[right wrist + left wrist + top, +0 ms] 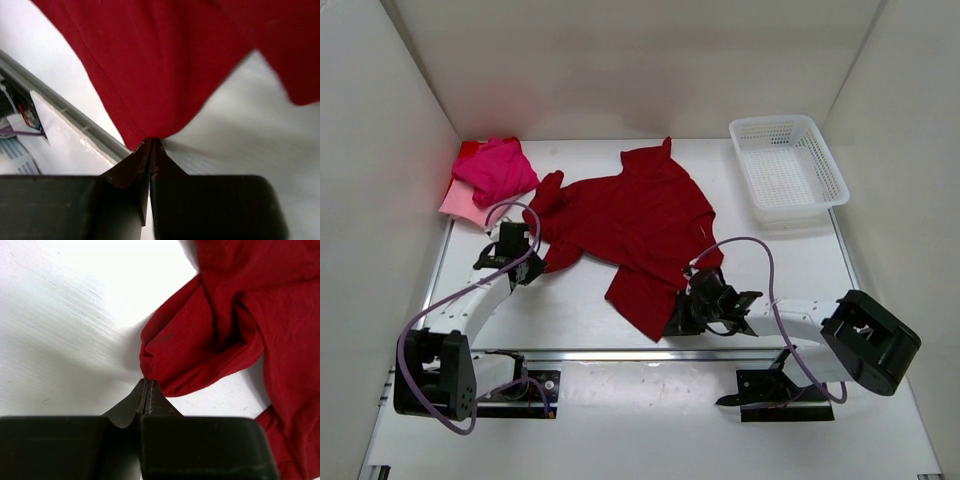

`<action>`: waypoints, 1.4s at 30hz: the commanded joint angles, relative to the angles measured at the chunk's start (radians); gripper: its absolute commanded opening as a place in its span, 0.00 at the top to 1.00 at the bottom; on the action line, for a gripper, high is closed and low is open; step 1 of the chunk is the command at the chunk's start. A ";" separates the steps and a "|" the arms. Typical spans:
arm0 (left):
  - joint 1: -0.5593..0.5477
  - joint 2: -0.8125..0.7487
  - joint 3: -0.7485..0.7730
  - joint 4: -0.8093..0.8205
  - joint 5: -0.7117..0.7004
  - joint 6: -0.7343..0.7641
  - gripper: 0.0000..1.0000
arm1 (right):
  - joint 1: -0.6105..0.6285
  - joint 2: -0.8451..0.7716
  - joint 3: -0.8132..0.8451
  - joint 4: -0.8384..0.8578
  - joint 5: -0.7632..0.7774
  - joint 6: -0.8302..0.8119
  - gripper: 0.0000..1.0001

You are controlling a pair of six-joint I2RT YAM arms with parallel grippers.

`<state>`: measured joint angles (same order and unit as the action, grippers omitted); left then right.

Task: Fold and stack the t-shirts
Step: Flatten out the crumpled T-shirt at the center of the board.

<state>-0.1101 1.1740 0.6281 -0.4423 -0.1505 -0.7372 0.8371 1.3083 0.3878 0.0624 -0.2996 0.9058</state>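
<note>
The large dark crimson t-shirt (630, 225) lies crumpled and partly spread on the middle of the table. My left gripper (533, 262) is shut at its bottom hem; in the left wrist view the jaws (146, 382) meet on a bunched edge of the crimson cloth (210, 335). My right gripper (677, 322) is shut on the shirt's near sleeve corner; in the right wrist view the cloth (160, 70) fans out from the closed tips (150, 142). The hot pink t-shirt (496, 168) lies bunched on the pale pink t-shirt (460, 206) at the far left corner.
A white plastic mesh basket (817, 150) stands at the far right. White walls enclose the table on three sides. The table's near metal edge (65, 107) runs just by my right gripper. Purple cables loop over both arms.
</note>
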 commanded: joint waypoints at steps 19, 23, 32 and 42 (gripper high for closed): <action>-0.057 -0.046 0.188 -0.104 -0.055 0.081 1.00 | -0.052 -0.331 0.312 -0.546 0.146 -0.182 0.62; -0.072 -0.024 0.171 -0.108 -0.052 0.088 1.00 | 0.017 -0.290 0.172 -0.371 0.155 -0.087 0.57; -0.145 0.039 0.177 -0.099 -0.070 0.105 1.00 | 0.132 -0.126 0.030 -0.078 0.172 0.093 0.58; -0.151 0.065 0.189 -0.092 -0.067 0.108 1.00 | 0.152 0.012 -0.102 0.226 0.168 0.280 0.64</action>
<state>-0.2592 1.2407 0.7952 -0.5518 -0.2100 -0.6353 0.9981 1.2770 0.3401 0.1940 -0.1612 1.1091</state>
